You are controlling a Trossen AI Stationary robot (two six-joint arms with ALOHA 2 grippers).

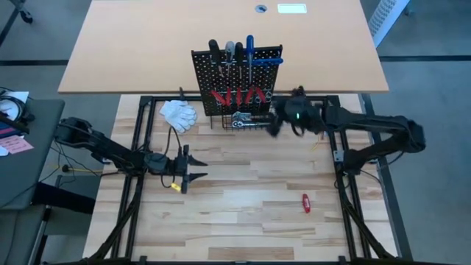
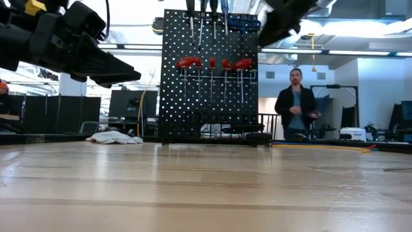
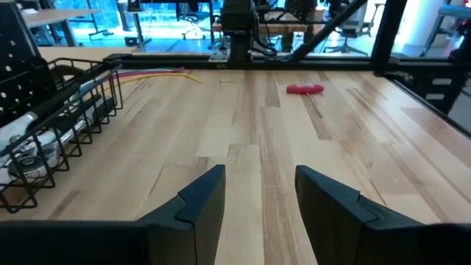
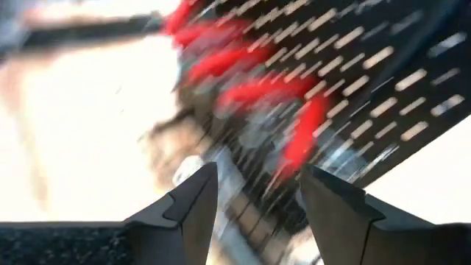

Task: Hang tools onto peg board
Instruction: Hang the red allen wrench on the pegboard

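The black peg board [image 1: 237, 79] stands upright at the table's far side. Black-, grey- and blue-handled screwdrivers [image 1: 232, 53] hang along its top, and several short red-handled ones [image 2: 212, 64] hang in its row of silver rings. Chrome tools [image 1: 246, 120] lie in its black wire basket [image 3: 51, 125]. One red pocket knife [image 1: 306, 203] lies flat on the table at the near right. My right gripper [image 4: 254, 195] is open and empty, up beside the board's right side [image 1: 283, 118]. My left gripper [image 3: 257, 195] is open and empty, low over the table's left middle [image 1: 193, 169].
White gloves [image 1: 179, 113] lie left of the board. Coloured cables [image 3: 158, 75] curve along the table by the basket. A person [image 2: 295, 103] stands in the room beyond the table. The dark frame rails [image 1: 342, 158] run along the table's sides.
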